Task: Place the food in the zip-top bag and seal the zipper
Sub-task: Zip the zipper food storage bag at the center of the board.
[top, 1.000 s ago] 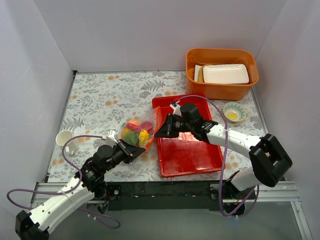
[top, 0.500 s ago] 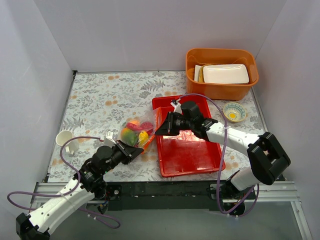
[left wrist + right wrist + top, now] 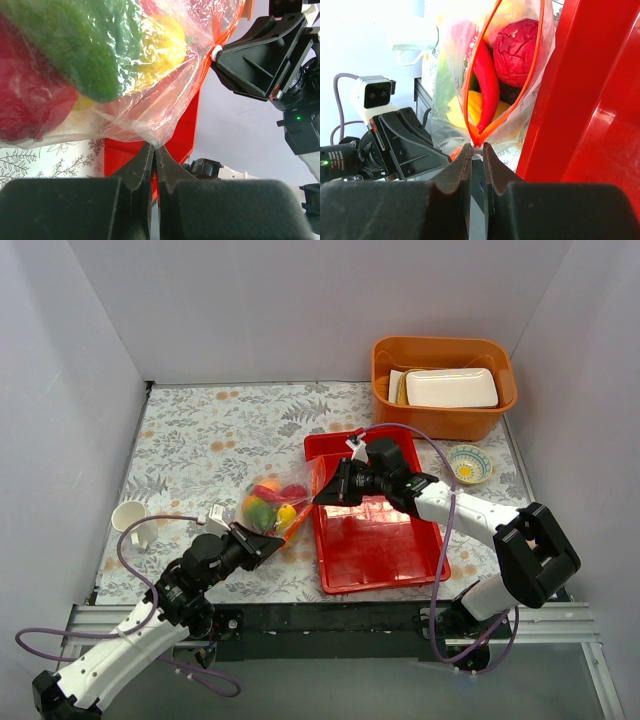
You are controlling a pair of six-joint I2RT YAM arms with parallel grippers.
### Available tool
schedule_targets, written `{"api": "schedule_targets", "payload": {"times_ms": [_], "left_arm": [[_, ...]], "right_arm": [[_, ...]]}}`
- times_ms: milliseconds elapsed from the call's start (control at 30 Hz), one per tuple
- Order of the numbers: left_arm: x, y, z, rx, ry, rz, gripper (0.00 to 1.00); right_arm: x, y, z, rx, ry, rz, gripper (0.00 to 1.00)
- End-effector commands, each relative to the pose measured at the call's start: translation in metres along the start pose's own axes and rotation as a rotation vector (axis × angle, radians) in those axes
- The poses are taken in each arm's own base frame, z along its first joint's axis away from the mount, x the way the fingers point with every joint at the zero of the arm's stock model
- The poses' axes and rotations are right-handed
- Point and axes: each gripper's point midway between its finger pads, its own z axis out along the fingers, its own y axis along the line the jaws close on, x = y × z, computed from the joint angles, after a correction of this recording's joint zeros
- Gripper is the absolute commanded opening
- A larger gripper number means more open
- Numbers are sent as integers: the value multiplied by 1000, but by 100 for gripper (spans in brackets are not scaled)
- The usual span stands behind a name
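Observation:
The zip-top bag (image 3: 272, 502) lies left of the red tray, with the food inside. My left gripper (image 3: 262, 540) is shut on the bag's near clear corner (image 3: 154, 144). Through the plastic, the left wrist view shows a green piece (image 3: 95, 50), a yellow piece (image 3: 160, 50) and a red piece (image 3: 25, 105). My right gripper (image 3: 322, 493) is shut on the white slider at the end of the zipper (image 3: 465, 95). The mouth gapes open above it. A red chili (image 3: 487, 80), a dark red ball (image 3: 517, 47) and a yellow piece (image 3: 472, 107) show inside.
The red tray (image 3: 380, 540) sits right beside the bag, under my right arm. An orange tub (image 3: 443, 418) with a white foam tray stands at the back right. A small patterned bowl (image 3: 468, 463) is near it. A white cup (image 3: 130, 520) stands at the left.
My right gripper has shifted slightly away with the zipper end. My left arm has barely moved, still holding the bag corner.

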Motion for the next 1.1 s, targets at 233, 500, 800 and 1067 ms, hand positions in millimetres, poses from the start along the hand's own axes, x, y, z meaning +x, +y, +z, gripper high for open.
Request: {"api": "schedule_targets", "payload": {"times_ms": [233, 500, 800, 1067], "left_arm": [[-8, 3, -11, -44, -42, -59, 0], [-9, 5, -15, -56, -47, -61, 0], [-12, 7, -19, -63, -64, -68, 0], [-14, 6, -22, -65, -77, -76, 0]], "right_arm": [[-39, 13, -3, -41, -85, -47, 13], [-39, 13, -2, -68, -64, -38, 13], [-49, 4, -6, -52, -81, -29, 13], [-60, -6, -7, -22, -97, -46, 13]]}}
